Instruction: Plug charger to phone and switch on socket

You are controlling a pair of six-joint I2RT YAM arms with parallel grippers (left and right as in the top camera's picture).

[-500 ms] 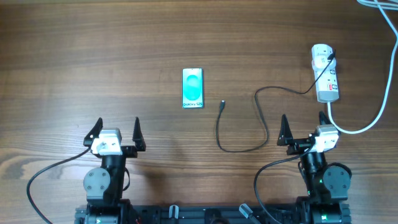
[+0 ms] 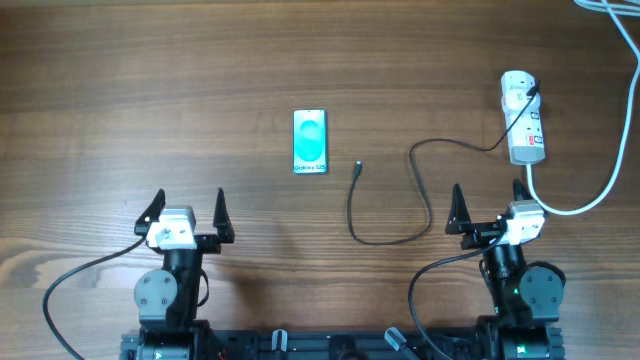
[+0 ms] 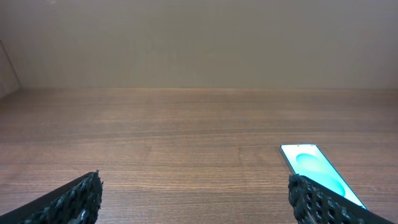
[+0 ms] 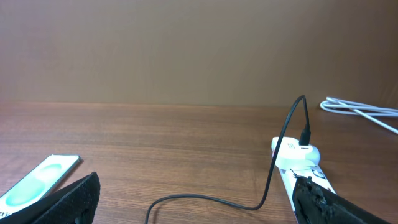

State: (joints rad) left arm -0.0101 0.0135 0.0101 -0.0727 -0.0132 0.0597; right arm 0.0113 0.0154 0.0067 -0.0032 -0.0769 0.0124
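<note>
Even, soft light – faint shadows, sharp overhead; wrist views slightly hazy

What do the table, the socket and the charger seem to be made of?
The table looks like matte brown wood or wood-look laminate: long grain lines show. The socket looks like smooth white hard plastic, with rounded edges. The charger seems sheathed in black flexible rubber or plastic, as it lies in soft curves.

Phone (image 2: 310,141) flat on table (image 2: 150,90), charger (image 2: 358,167) tip near its right, cable plugged into socket (image 2: 523,120), left gripper (image 2: 190,196) and right gripper (image 2: 487,192) spread.
</note>
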